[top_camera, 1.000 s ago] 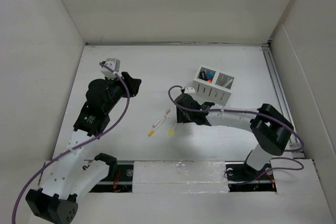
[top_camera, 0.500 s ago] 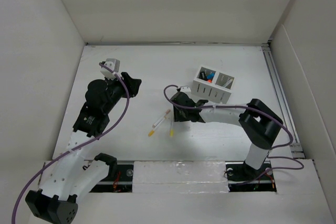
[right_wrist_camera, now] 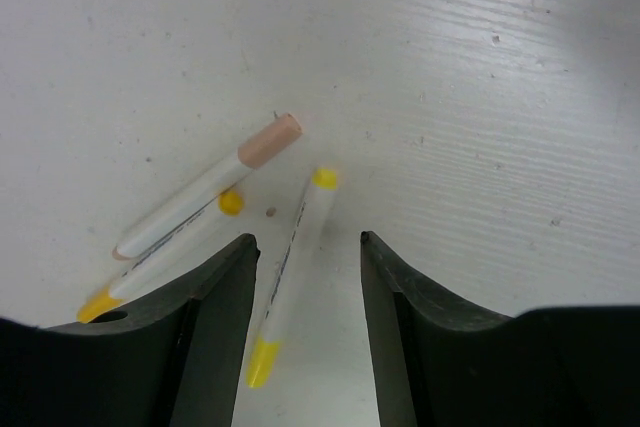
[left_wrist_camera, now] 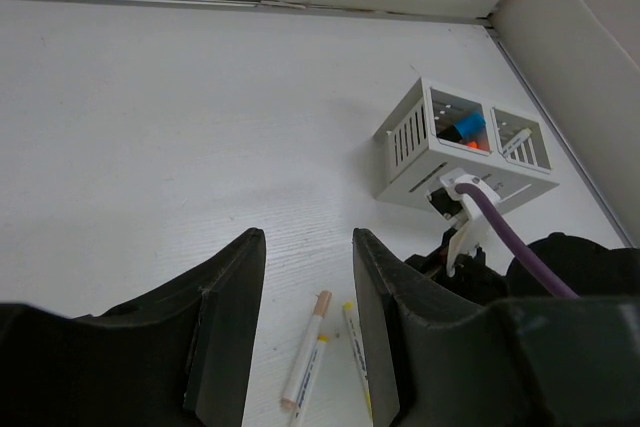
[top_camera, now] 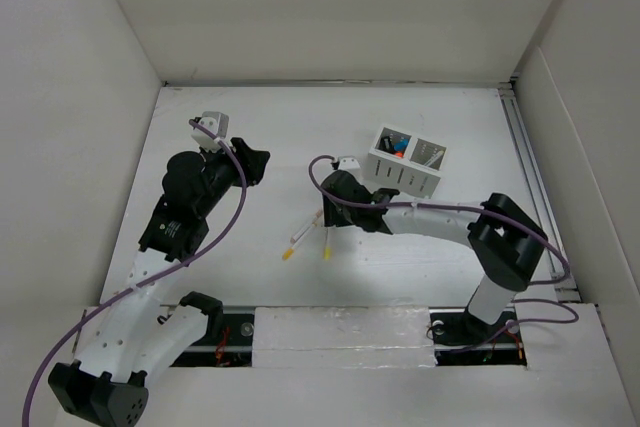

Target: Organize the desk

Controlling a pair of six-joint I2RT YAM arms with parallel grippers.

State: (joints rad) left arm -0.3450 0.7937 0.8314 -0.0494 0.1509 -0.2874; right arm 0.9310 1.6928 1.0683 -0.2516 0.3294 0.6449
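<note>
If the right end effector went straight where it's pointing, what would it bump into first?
The right end effector would probably meet the marker lying between its open fingers first, then the desk beneath it; depth is hard to judge.

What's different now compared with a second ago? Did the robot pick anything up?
The right gripper slid left across the desk, away from the white organizer, and now hangs open over the pens. Nothing was grabbed or let go. The pens, the organizer and the left gripper stayed where they were.
</note>
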